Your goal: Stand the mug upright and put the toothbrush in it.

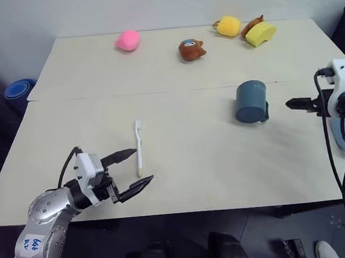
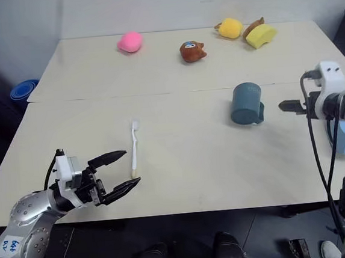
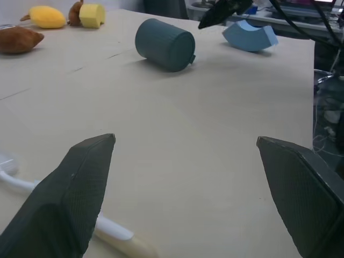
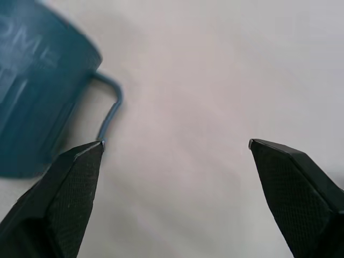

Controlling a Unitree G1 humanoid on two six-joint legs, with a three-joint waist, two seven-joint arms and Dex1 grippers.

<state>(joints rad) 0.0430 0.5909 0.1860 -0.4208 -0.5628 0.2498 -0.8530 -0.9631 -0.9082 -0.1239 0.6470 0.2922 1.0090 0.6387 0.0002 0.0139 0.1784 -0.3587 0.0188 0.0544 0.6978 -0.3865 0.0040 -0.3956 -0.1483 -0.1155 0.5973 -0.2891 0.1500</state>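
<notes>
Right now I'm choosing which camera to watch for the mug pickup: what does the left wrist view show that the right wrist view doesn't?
Left wrist view alone: the toothbrush by the open left claw, the light blue foam block, the toys, and the mug lying on its side. Right wrist view alone: the mug's thin handle close up, just past the tip of one of the open right claw's fingers. Both share the mug and table.

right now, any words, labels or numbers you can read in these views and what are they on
Mug: raised letters on its side, cut off and blurred; roughly "OME" at best, not surely readable.
Left arm, white sticker: blue handwritten marks, too small to read.
Toothbrush and the toys at the table's far side: no text visible.
</notes>
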